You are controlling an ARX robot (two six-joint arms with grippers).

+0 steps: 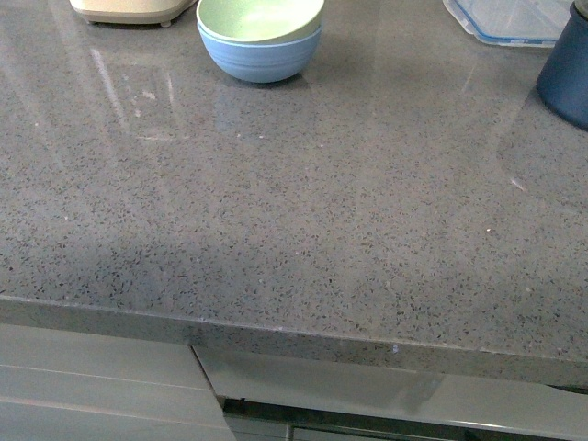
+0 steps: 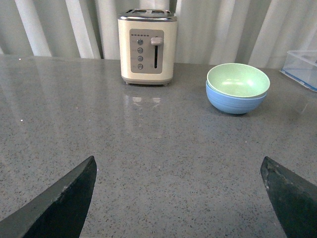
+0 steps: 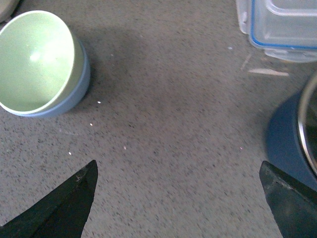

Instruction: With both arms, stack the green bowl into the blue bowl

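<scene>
Both grippers, left (image 2: 178, 198) and right (image 3: 178, 198), hover spread wide and empty above the counter (image 1: 303, 230), well apart from the green bowl (image 1: 260, 18) nested inside the blue bowl (image 1: 262, 60) near the toaster (image 2: 147, 47).

In the front view, the toaster (image 1: 131, 10) is cut off at the upper left edge, the clear container (image 1: 511, 20) at the upper right and the navy pot (image 1: 566, 72) at the right edge. The blue bowl (image 1: 261, 57) interior is hidden by the green bowl (image 1: 260, 19). Both pincers are seen only as fingertips (image 2: 59, 206) in the wrist views' lower corners.
</scene>
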